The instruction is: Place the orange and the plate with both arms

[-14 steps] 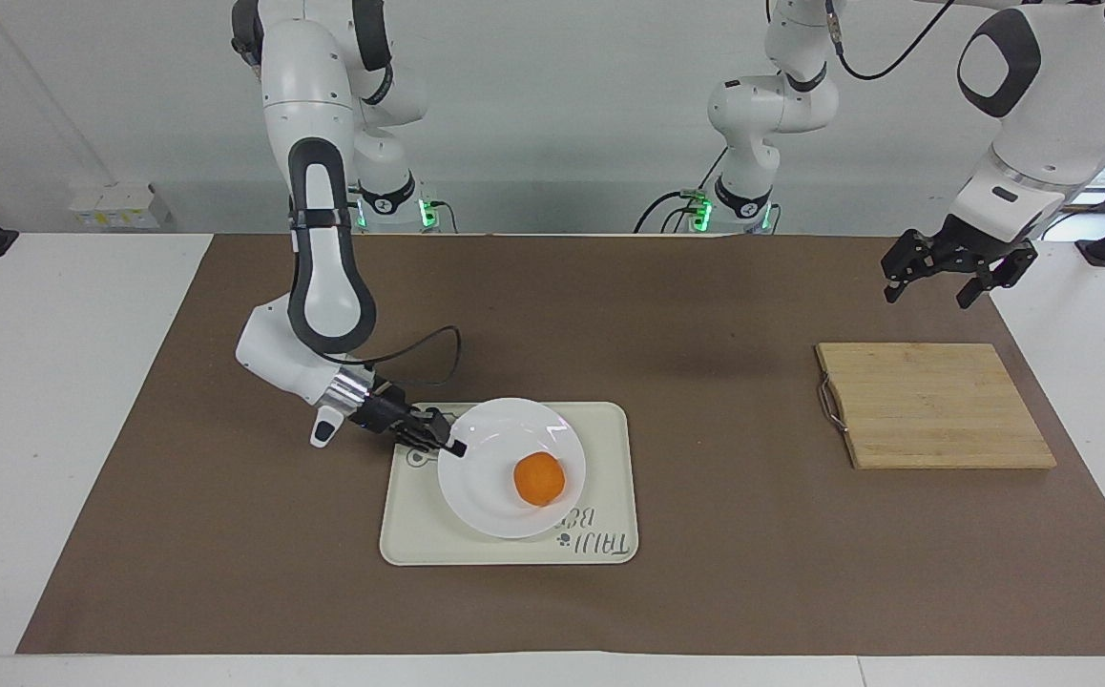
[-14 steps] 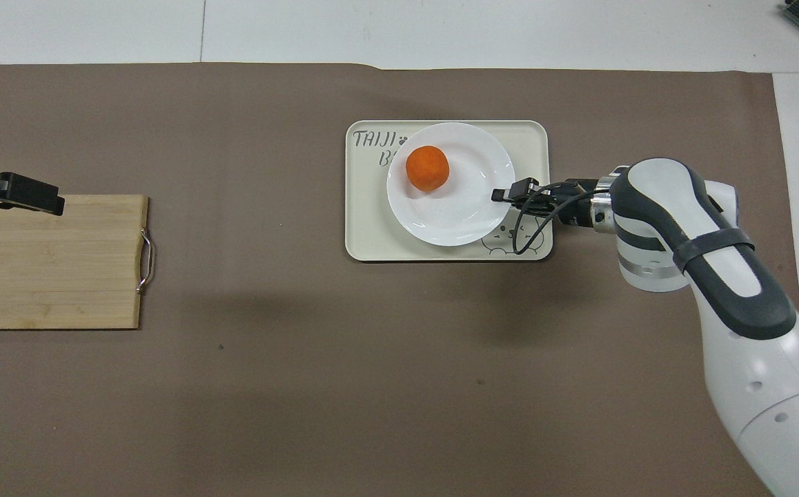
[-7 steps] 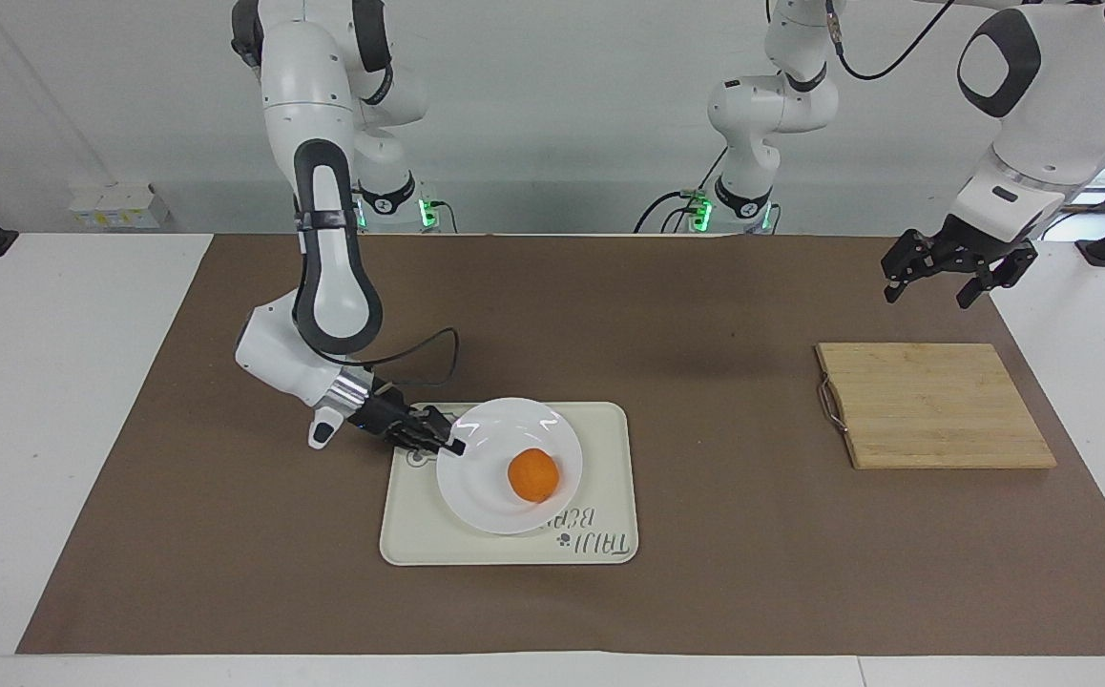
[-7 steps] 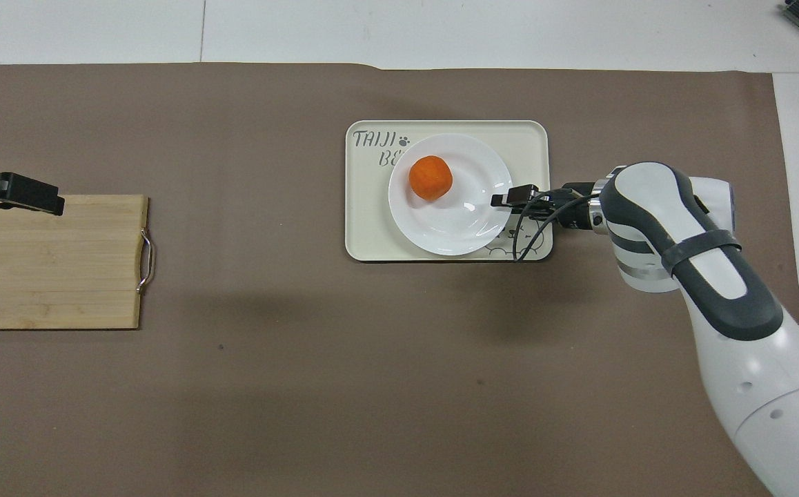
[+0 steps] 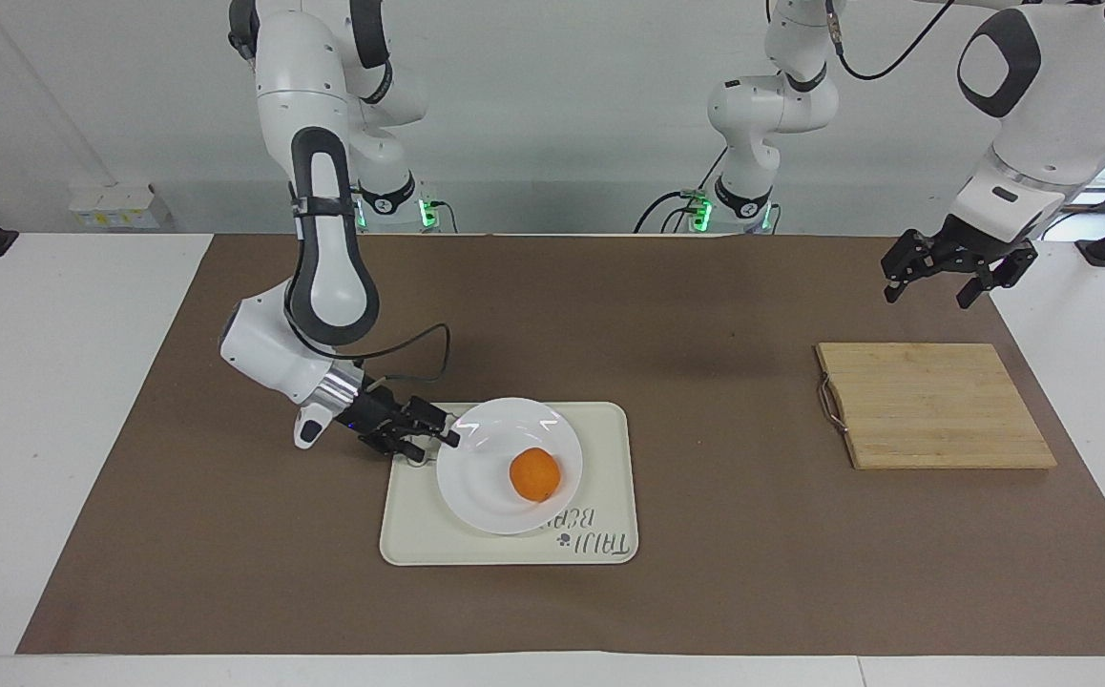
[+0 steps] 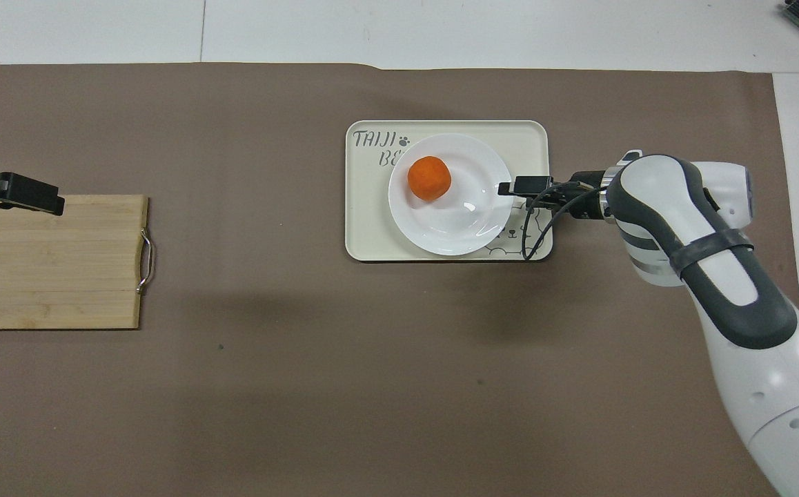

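The white plate (image 5: 490, 510) (image 6: 455, 235) lies flat on the cream tray (image 5: 600, 425) (image 6: 365, 235). The orange (image 5: 534, 474) (image 6: 429, 178) rests in the plate, off centre. My right gripper (image 5: 438, 447) (image 6: 510, 190) is low at the plate's rim, at the edge toward the right arm's end of the table. Its jaws are open, with nothing clamped between them. My left gripper (image 5: 929, 286) (image 6: 41, 200) waits open and empty in the air, over the edge of the wooden cutting board nearest the left arm's end of the table.
A bamboo cutting board (image 5: 934, 405) (image 6: 47, 262) with a metal handle lies toward the left arm's end of the table. A brown mat (image 5: 705, 592) covers the table. A black cable loops from the right wrist over the tray's corner.
The right gripper went from shut on the plate's rim to open and drew back slightly. The plate settled flat on the tray, a little nearer the robots. The left arm stayed put.
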Robot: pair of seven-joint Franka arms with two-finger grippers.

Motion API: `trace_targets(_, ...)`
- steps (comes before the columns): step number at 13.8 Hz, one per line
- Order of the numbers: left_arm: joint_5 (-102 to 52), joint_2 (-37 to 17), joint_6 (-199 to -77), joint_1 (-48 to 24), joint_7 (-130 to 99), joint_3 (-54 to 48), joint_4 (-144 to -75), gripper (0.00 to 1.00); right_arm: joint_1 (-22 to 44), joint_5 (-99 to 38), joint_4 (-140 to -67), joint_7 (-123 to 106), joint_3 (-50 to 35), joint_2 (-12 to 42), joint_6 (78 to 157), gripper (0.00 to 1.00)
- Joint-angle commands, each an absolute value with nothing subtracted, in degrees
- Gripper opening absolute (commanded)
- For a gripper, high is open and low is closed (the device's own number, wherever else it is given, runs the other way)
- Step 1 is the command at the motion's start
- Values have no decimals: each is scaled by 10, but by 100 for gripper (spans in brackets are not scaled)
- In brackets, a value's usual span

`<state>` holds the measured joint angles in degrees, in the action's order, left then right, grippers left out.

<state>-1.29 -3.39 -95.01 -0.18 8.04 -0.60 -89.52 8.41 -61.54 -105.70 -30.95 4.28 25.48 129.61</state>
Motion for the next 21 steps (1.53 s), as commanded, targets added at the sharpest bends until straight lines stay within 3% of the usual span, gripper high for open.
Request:
trace_targets(1, -11, -40, -938, 1, 76, -8, -882, 100, 82, -548, -1061, -270, 45, 226, 1300, 100)
trace_targets(9, -11, -40, -938, 1, 75, -8, -882, 100, 82, -186, -1060, -82, 50, 136, 1289, 100)
trace_targets(21, -11, -40, -938, 1, 76, -8, -882, 100, 12, -51, -1057, -66, 68, 21, 1130, 100)
